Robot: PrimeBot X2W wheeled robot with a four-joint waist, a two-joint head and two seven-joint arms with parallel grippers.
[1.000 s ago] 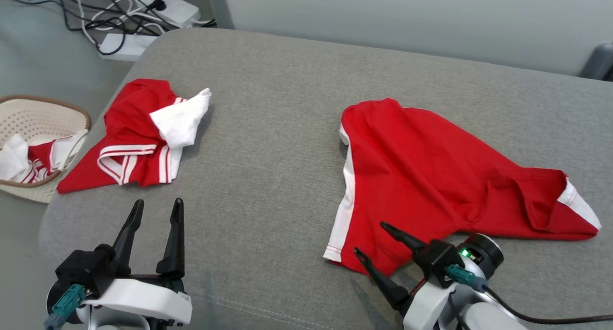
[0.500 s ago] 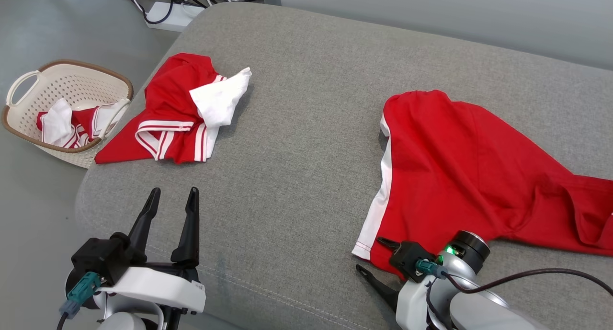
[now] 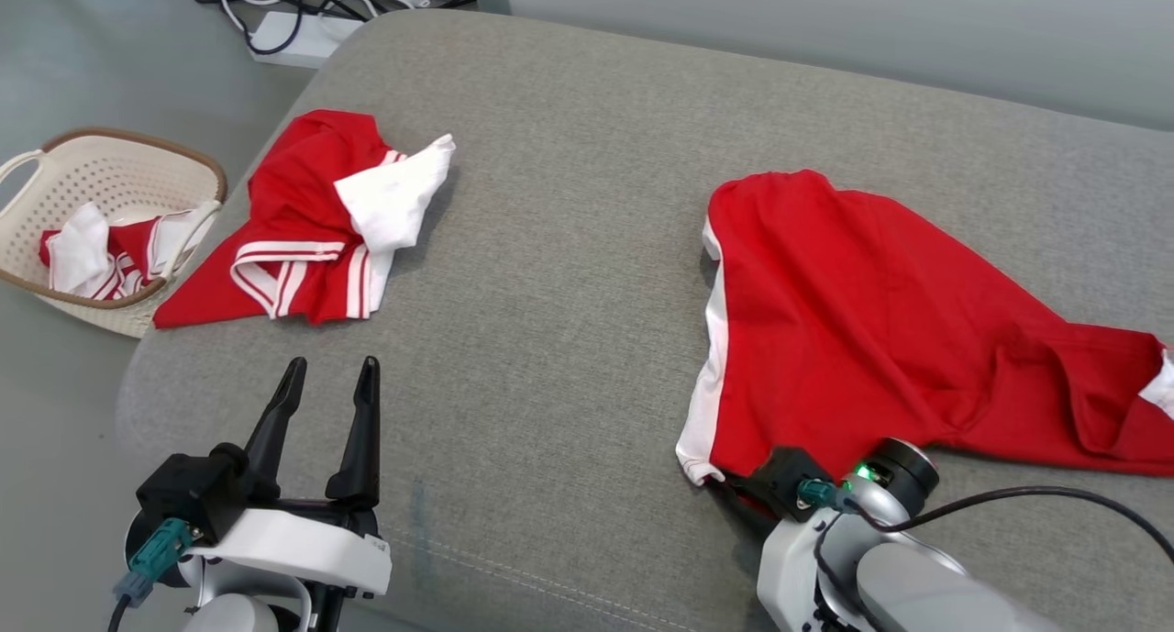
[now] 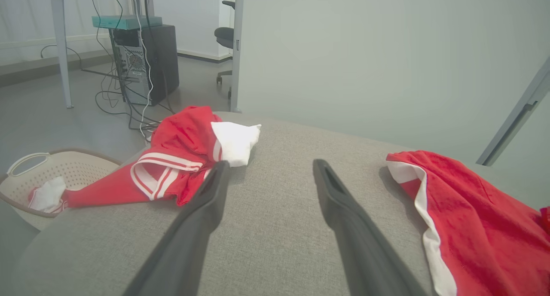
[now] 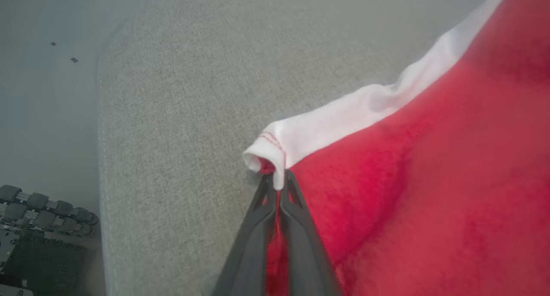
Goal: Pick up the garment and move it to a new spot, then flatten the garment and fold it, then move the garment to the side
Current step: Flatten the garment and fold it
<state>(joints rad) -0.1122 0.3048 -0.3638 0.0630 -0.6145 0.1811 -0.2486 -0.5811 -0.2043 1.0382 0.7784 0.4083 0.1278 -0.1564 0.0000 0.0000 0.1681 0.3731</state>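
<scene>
Garment (image 3: 871, 338), red with white trim, is spread on the right half of the grey cushion (image 3: 550, 338); its right end is cut off by the frame edge. Its near-left hem corner is pinched between the closed fingers of the right gripper (image 5: 278, 182), which are visible at the fabric's edge in the head view. Left gripper (image 3: 332, 368) is held wide open at near left, nothing gripped. Farther left a second red-and-white garment (image 3: 303, 228) is bunched, with a basket (image 3: 128, 146) beside it, partly cut off.

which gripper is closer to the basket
Left. The left gripper is open over the couch's left end, right of the basket; the right gripper is far across, shut on the spread shirt.
</scene>
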